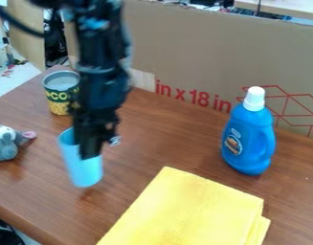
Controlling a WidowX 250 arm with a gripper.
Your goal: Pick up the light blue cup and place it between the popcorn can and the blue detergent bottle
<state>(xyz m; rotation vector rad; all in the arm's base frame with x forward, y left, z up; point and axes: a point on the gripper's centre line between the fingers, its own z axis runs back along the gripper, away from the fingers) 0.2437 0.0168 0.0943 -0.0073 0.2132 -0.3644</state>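
Note:
The black gripper (89,150) hangs down at the left-middle of the camera view, in front of the upper right part of a light blue cup (85,171). The cup leans slightly, its rim up and to the left, and the gripper hides part of its rim and side. The cup is held. Behind them stands an open can (58,101) with a yellow and green label, partly beside the arm. A grey plush toy (4,145) lies to the left of the cup.
A blue bottle with a white cap (249,139) stands upright at the right. A folded yellow cloth (190,210) lies at the front of the wooden table (159,139). A cardboard wall (190,52) runs along the back. The table's front left edge is below the cup.

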